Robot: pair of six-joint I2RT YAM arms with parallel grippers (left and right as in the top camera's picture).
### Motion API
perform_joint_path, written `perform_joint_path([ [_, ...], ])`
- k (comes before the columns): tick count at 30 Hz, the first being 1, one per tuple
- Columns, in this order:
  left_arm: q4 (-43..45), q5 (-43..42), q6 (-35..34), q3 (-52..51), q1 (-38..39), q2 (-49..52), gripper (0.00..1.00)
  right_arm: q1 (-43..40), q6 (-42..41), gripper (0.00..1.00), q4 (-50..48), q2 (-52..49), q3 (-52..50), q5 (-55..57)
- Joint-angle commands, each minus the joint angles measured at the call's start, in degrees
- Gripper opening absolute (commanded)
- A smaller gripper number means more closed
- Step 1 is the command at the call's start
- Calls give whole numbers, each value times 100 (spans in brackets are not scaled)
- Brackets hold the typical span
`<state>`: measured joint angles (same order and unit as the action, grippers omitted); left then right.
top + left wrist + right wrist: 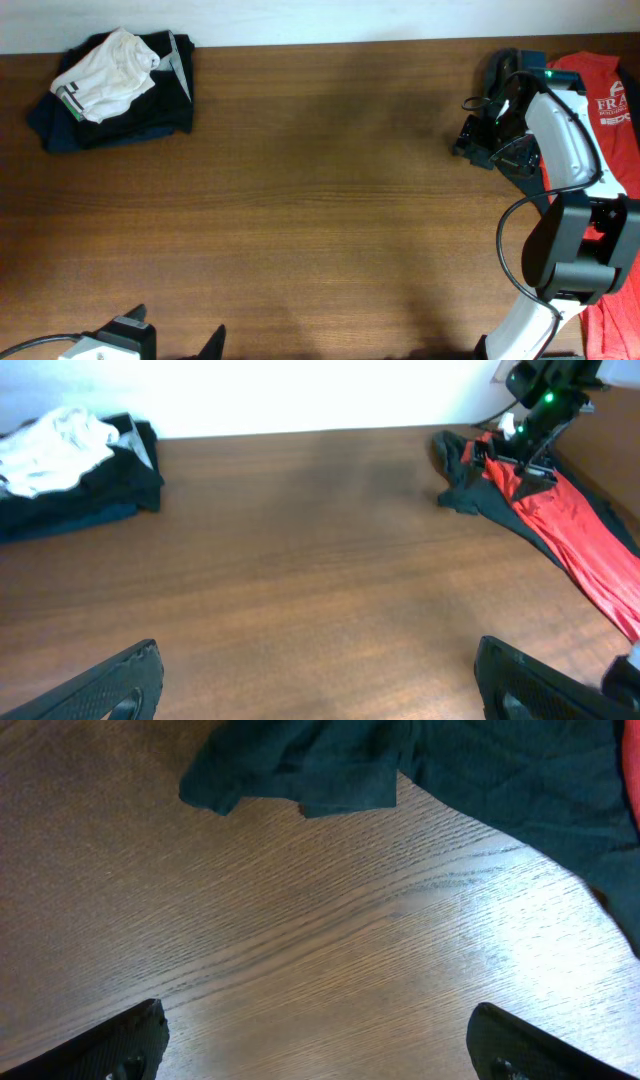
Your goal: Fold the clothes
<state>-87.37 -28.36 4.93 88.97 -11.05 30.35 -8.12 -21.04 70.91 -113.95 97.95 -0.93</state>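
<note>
A red garment with white lettering lies along the table's right edge, with a dark teal part at its far left end. In the left wrist view it shows as red cloth with a dark end. My right gripper hovers open just left of it; its wrist view shows open empty fingers above bare wood, with dark teal cloth beyond. My left gripper is open and empty at the near edge.
A pile of clothes, white shirt atop black and navy garments, sits at the far left corner, also shown in the left wrist view. The brown wooden table spans between. A white wall runs behind.
</note>
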Motion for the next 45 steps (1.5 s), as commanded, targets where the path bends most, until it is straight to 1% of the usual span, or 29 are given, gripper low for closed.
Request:
perform_joint_path([
  [1,-256,-122,33,-44,13,-11,99,-15,-48,99,4,37,72,11],
  [4,-509,-59,33,-44,13,-11,99,-15,-48,99,4,37,72,11],
  [5,-319,-72,33,-46,13,-11,99,-15,-48,99,4,37,72,13],
  [6,76,-219,33,-118,31,-11,99,-15,-48,99,4,37,72,13],
  [8,719,-247,35,-472,79,-31,99,-15,-48,99,4,37,72,13],
  [10,1694,-184,575,-1451,304,-411,99,-15,-48,99,4,37,72,13],
  [11,2424,-181,728,-2094,452,-732,99,-15,-48,99,4,37,72,13],
  [15,4953,-188,710,-4417,636,-1829,99,-15,-48,99,4,37,72,13],
  [17,5875,-74,153,-5455,651,-2253,99,-15,-48,99,4,37,72,13],
  [18,6334,297,-245,-5958,651,-2424,99,-15,-48,99,4,37,72,13],
  [19,6607,675,-597,-6255,658,-2538,99,-15,-48,99,4,37,72,13],
  [20,6728,1147,-1019,-6500,686,-2643,99,-15,-48,99,4,37,72,11],
  [21,6769,1788,-1681,-6756,752,-2747,99,-15,-48,99,4,37,72,13],
  [22,6841,2199,-2094,-6959,822,-2822,99,-15,-48,99,4,37,72,13],
  [24,7482,2693,-2159,-7429,1034,-2962,99,-15,-48,99,4,37,72,13],
  [26,7984,3014,-2135,-7866,1178,-3005,99,-15,-48,99,4,37,72,13],
  [32,8614,3010,-2114,-8800,1176,-3005,99,-15,-48,99,4,37,72,13],
  [33,8566,3001,-2109,-8850,1180,-3005,99,-15,-48,99,4,37,72,13],
  [34,8498,2979,-1998,-8850,1180,-3008,99,-15,-48,98,4,37,72,11],
  [35,8472,2885,-1740,-8850,1180,-3008,99,-15,-48,99,4,37,72,13],
  [36,8419,2702,-1318,-8850,1180,-3008,99,-15,-48,99,4,37,72,13],
  [37,8277,2616,-1075,-8850,1180,-3008,99,-15,-48,99,4,37,72,13],
  [45,8282,2623,-1040,-8848,1180,-3001,99,-15,-48,99,4,37,72,13],
])
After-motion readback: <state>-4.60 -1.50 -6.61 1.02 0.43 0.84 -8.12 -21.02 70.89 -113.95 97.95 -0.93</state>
